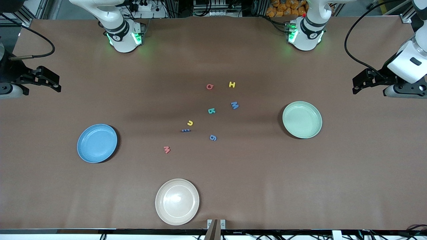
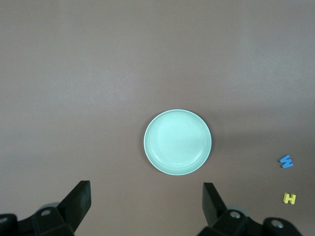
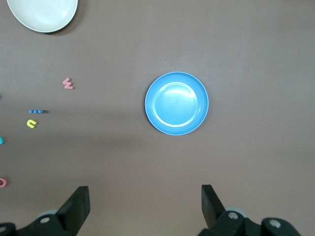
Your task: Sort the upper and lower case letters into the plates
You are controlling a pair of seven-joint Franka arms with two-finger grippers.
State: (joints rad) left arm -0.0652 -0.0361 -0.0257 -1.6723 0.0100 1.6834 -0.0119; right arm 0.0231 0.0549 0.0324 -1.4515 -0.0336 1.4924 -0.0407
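Several tiny letters lie mid-table: red Q (image 1: 209,86), yellow H (image 1: 232,84), blue M (image 1: 235,105), a teal letter (image 1: 211,111), yellow u (image 1: 189,123), a small blue letter (image 1: 185,130), blue g (image 1: 213,137) and red m (image 1: 166,149). The blue plate (image 1: 97,143) lies toward the right arm's end and the pale green plate (image 1: 302,119) toward the left arm's end; both are empty. My left gripper (image 1: 355,85) (image 2: 146,199) hangs open and empty over bare table at its end. My right gripper (image 1: 57,83) (image 3: 145,201) hangs open and empty at its end.
A cream-white plate (image 1: 177,201) lies empty near the table's front edge and also shows in the right wrist view (image 3: 43,12). The two robot bases (image 1: 123,36) (image 1: 305,33) stand along the back edge. Brown table surface surrounds the letters.
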